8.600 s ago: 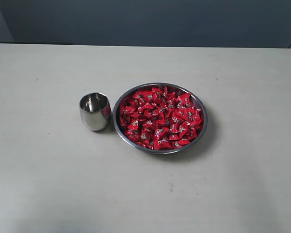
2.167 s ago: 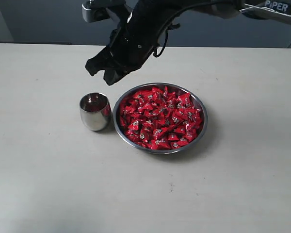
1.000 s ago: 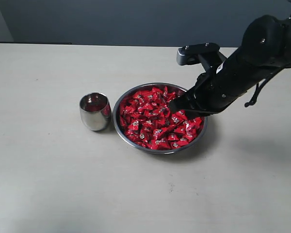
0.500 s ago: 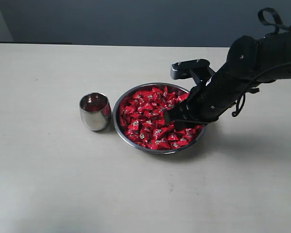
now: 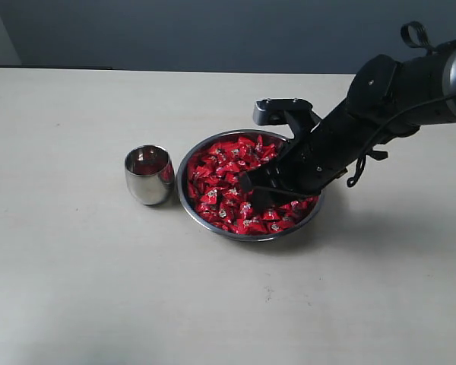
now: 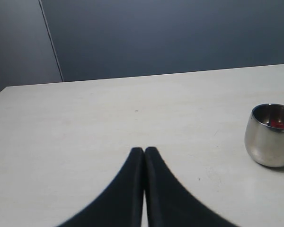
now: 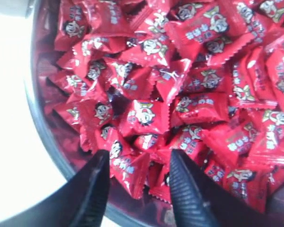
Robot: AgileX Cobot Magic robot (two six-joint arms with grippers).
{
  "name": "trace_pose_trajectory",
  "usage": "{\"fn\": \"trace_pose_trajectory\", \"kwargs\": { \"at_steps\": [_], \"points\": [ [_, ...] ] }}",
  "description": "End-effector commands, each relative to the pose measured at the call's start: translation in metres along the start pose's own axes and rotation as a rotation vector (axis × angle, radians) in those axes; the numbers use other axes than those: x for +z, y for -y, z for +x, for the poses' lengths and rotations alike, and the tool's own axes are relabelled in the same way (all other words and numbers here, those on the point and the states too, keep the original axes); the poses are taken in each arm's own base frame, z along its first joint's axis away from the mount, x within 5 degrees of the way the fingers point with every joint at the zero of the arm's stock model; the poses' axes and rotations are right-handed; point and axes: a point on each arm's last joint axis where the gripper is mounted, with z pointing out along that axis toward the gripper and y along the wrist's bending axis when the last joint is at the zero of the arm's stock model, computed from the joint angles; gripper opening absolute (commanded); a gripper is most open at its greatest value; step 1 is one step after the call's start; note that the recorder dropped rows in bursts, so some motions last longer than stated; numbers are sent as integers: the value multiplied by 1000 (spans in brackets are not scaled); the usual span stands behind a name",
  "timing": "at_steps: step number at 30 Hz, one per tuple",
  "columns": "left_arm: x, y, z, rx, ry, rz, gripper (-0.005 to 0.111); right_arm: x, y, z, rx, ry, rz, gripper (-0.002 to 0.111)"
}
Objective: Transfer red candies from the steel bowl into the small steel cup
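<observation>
Exterior: right fingers point(image 7: 97, 189) unclear; your wrist view shows them apart over red candies point(image 7: 146, 113). Your left fingers point(image 6: 132, 189) together; small steel cup point(image 6: 270, 137) cropped.

Right end effector point(image 7: 138, 155) is partly open; left end effector point(image 6: 143, 150) is closed.
</observation>
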Motion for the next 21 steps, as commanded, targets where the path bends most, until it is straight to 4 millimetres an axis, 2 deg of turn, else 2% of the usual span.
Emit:
{"fn": "trace_pose_trajectory", "kwargs": {
  "at_steps": [1,14,21],
  "points": [
    [-1,0,-3,0,15,-3,0,-1,0,-1,-14,-6,-14,40],
    [-1,0,-3,0,15,-3,0,-1,-3,0,-12,-18,-39,41],
    [-1,0,-3,0,15,-3,0,6,-3,1,-10,-37,-74,48]
  ]
}}
